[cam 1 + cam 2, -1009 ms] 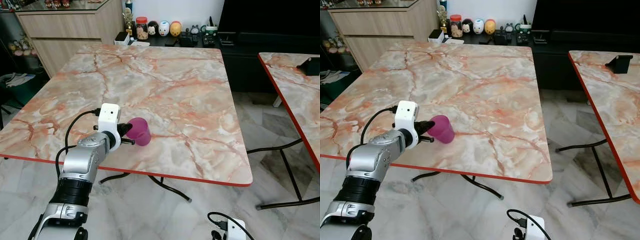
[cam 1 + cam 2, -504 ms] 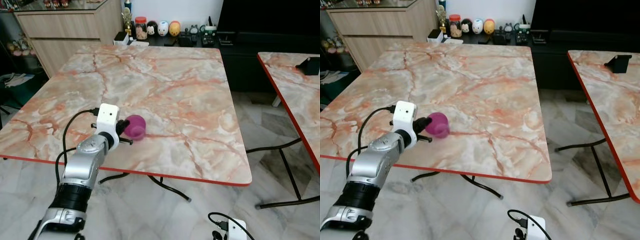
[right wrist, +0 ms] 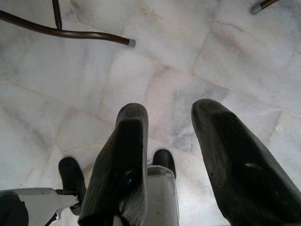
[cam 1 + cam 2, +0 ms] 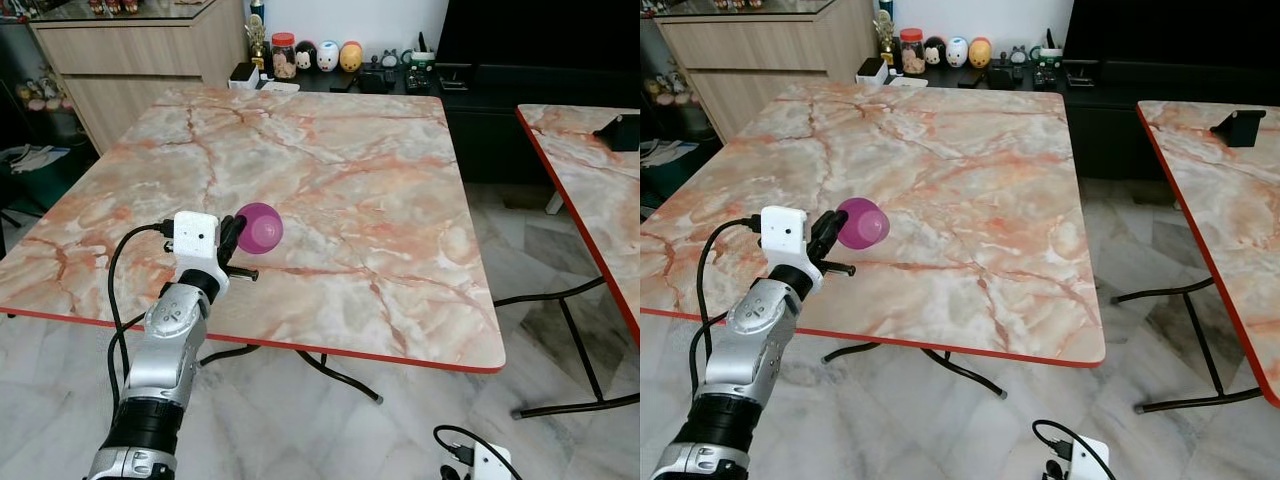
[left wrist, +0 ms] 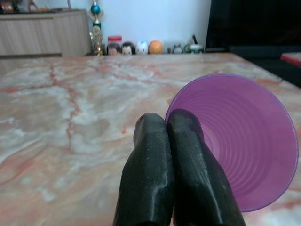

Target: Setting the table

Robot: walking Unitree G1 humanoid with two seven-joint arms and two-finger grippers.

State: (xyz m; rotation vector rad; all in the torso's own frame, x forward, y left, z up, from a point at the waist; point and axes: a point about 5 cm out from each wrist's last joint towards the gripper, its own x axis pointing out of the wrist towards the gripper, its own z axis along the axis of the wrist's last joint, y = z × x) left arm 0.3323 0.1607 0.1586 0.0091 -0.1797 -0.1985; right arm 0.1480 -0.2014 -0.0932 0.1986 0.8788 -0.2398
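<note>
A purple plastic cup (image 4: 258, 227) hangs tipped on its side just above the near left part of the marble table (image 4: 350, 150). My left gripper (image 4: 232, 237) is shut on the cup's rim. In the left wrist view the two black fingers (image 5: 150, 165) press together at the rim, and the cup (image 5: 240, 141) turns its ribbed inside towards the camera. My right gripper (image 3: 169, 122) hangs open over the tiled floor with nothing between its fingers.
A second marble table (image 4: 590, 170) stands to the right across a gap of floor. Behind the table a dark low cabinet (image 4: 340, 75) carries a jar and small figurines. A wooden sideboard (image 4: 130, 60) stands at the back left.
The left gripper has lifted the cup off the tabletop. The cup has tipped over onto its side.
</note>
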